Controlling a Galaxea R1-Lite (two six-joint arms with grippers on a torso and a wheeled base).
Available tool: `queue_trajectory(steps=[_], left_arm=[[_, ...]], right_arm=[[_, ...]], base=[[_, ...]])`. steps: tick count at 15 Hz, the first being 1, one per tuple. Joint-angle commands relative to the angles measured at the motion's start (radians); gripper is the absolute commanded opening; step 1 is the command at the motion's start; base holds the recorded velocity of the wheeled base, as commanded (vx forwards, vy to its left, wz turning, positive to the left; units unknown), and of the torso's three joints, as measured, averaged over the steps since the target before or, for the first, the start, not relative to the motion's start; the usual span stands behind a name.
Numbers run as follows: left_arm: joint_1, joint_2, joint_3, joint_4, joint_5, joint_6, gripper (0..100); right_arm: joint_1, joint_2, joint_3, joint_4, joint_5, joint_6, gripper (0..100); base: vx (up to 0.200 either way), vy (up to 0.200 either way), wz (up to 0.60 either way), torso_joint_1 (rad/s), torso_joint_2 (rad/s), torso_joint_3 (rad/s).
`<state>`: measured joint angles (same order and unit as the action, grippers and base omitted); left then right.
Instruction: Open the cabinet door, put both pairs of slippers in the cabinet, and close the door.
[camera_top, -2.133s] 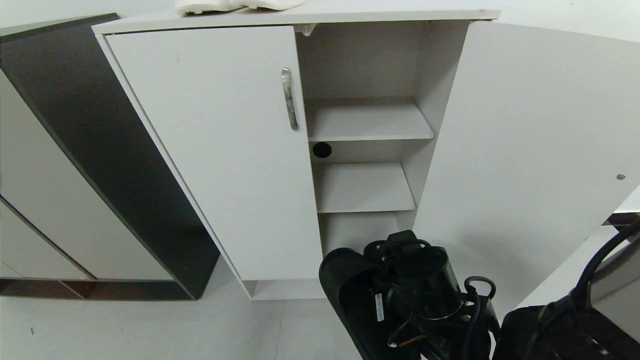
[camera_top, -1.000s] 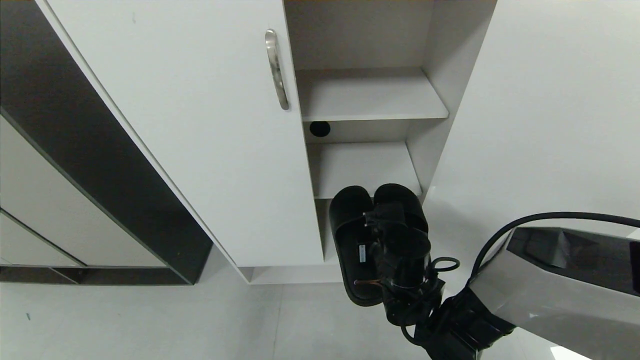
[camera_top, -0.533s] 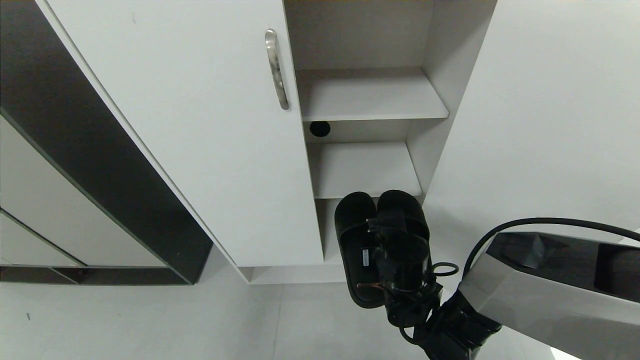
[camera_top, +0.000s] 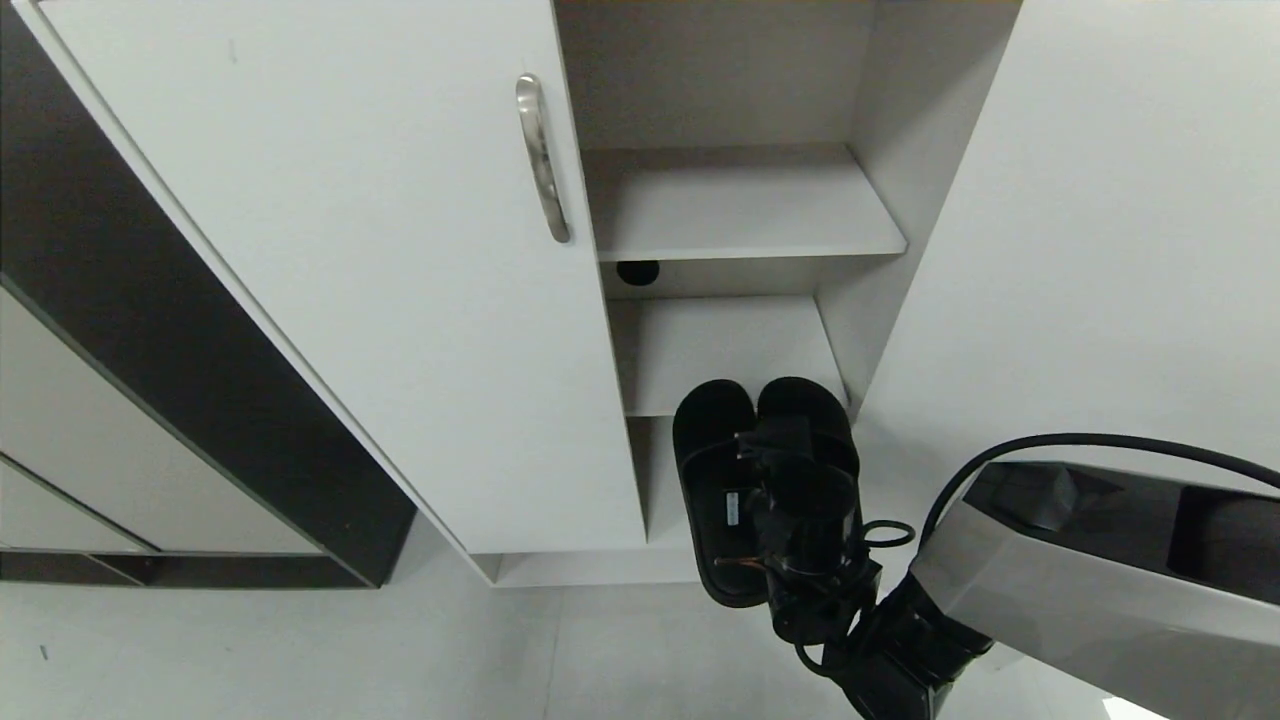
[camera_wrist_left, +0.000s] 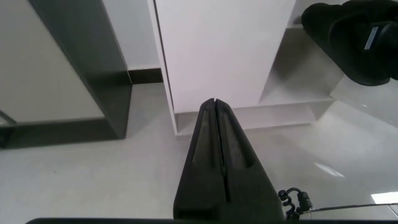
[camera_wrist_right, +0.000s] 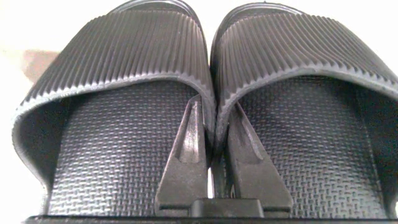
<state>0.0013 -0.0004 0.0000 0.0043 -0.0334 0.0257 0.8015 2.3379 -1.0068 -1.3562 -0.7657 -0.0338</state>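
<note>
**Head view.** We see the right gripper (camera_top: 778, 445) clenched on one pair of black slippers (camera_top: 712, 500). The two slippers sit side by side, with their toes pointing away from the gripper toward the cabinet (camera_top: 900, 130). Just beyond the gripper lies the lower shelf (camera_top: 720, 345), and beyond that the upper shelf (camera_top: 740, 205), so we count two shelves. To the gripper's left stands the shut door (camera_top: 330, 250) with one handle (camera_top: 541, 160). To its right stands the open door (camera_top: 1100, 250).

**Left wrist view.** The left gripper (camera_wrist_left: 214, 134) is closed, with its fingers pressed together on nothing, above the floor (camera_wrist_left: 93, 174). The foot of the shut door is ahead of it. The slippers hang farther off, toward the robot's right.

**Right wrist view.** This view alone shows the grip itself. The two fingers (camera_wrist_right: 186, 162) pinch the adjoining inner walls of the slippers. One finger sits inside each slipper, under its ribbed strap (camera_wrist_right: 118, 56). We count two slippers and two straps.
</note>
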Motion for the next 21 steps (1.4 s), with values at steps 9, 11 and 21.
queue_trajectory(steps=[9, 11, 21], left_arm=[[0.0, 0.0, 0.0, 0.0, 0.0, -0.004, 0], [0.0, 0.0, 0.0, 0.0, 0.0, -0.004, 0], [0.0, 0.0, 0.0, 0.0, 0.0, -0.003, 0]], right_arm=[[0.004, -0.006, -0.015, 0.0, 0.002, 0.008, 0], [0.004, 0.0, -0.038, 0.008, 0.002, 0.008, 0], [-0.061, 0.113, -0.378, 0.207, 0.009, 0.015, 0]], base=[[0.133, 0.0, 0.0, 0.002, 0.0, 0.002], [0.0, 0.0, 0.0, 0.0, 0.0, 0.0], [0.0, 0.0, 0.0, 0.0, 0.0, 0.0]])
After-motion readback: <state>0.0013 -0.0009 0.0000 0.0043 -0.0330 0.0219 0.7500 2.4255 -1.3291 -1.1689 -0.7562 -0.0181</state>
